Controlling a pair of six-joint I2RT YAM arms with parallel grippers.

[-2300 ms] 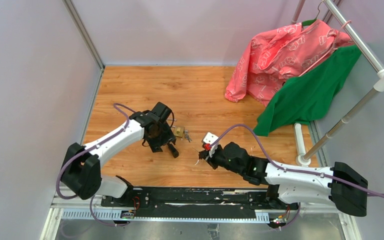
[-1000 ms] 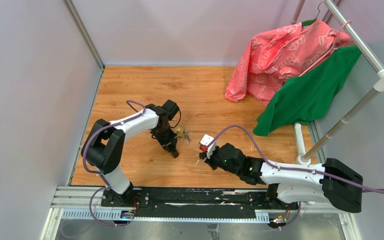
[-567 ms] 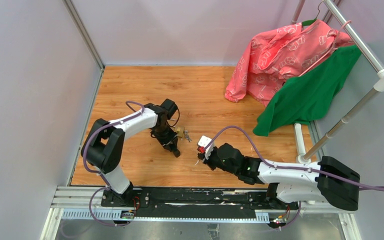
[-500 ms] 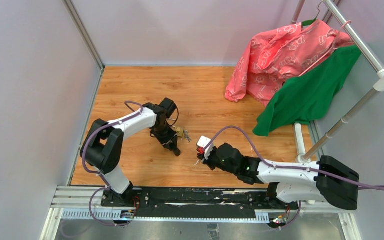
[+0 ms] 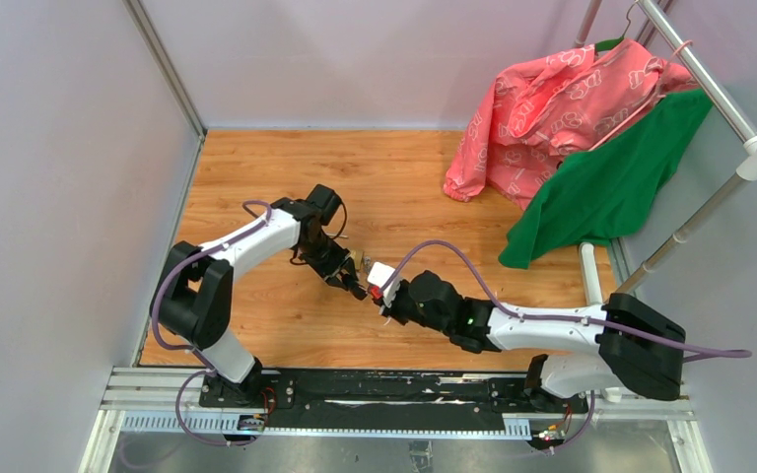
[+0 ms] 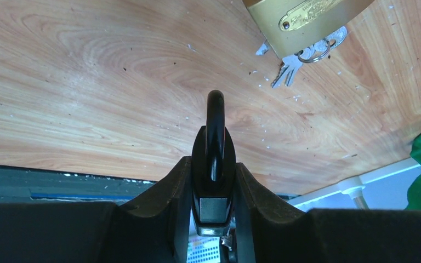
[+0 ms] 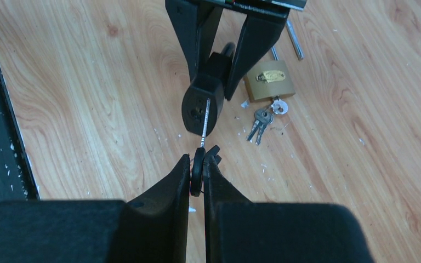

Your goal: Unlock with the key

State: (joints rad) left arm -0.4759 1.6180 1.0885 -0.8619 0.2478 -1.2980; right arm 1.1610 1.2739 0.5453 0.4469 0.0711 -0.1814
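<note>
- brass padlock (image 6: 307,19) is cut off by the top edge in the left wrist view; its shackle is not seen there.
- black padlock (image 6: 215,131): the shackle is seen there; the body is partly hidden between the left gripper (image 6: 214,164) fingers.
- key (image 7: 204,123): head is mostly hidden inside the right gripper (image 7: 197,164); insertion depth cannot be told.
- in the top view, the key is too small to be resolved.
</note>
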